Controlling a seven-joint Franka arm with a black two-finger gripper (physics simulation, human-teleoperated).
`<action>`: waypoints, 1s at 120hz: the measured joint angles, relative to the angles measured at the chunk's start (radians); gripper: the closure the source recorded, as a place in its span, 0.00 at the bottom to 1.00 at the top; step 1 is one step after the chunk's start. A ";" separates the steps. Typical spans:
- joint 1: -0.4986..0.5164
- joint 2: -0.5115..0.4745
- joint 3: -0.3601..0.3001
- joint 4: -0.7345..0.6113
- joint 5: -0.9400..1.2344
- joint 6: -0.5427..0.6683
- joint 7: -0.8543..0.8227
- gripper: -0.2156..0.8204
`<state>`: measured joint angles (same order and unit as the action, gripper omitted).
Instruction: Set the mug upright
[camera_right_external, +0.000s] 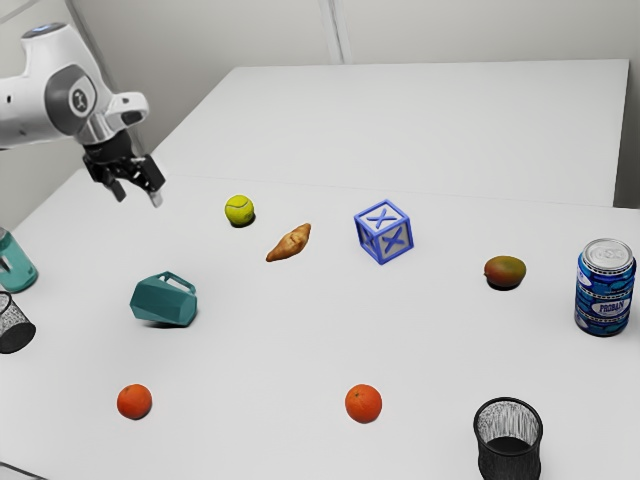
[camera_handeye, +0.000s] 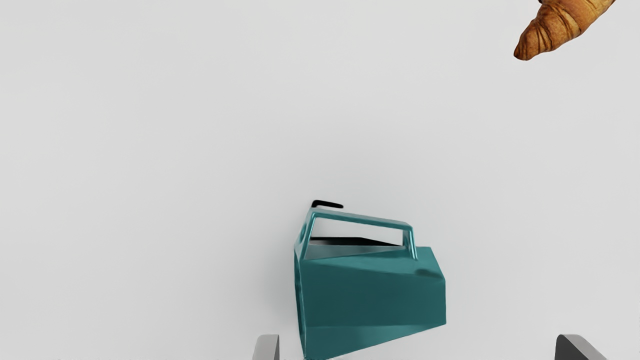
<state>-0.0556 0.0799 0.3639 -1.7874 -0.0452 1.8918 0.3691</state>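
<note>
Exterior view: fingers (camera_right_external: 155, 198) raised at upper left; mug (camera_right_external: 164, 302) lies on its side, left; can (camera_right_external: 603, 288) upright, right. Wrist view: fingers wide apart, desk (camera_handeye: 150, 150) visible through mug's handle (camera_handeye: 362, 218).

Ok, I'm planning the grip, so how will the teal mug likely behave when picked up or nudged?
The mug is probably stiff, judging by its hard-edged body and angular handle. Lying on its side, it seems unlikely to roll far, given its flat facets. Its smooth, tapering sides might slip in a pinch.
</note>
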 joint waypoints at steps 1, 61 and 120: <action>0.001 -0.001 0.000 -0.003 -0.001 0.000 0.000 0.21; 0.184 0.083 0.011 -0.112 -0.246 -0.078 0.205 0.21; 0.294 0.252 0.019 -0.071 -0.406 -0.248 0.405 0.21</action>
<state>0.2383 0.3316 0.3827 -1.8588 -0.4510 1.6440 0.7742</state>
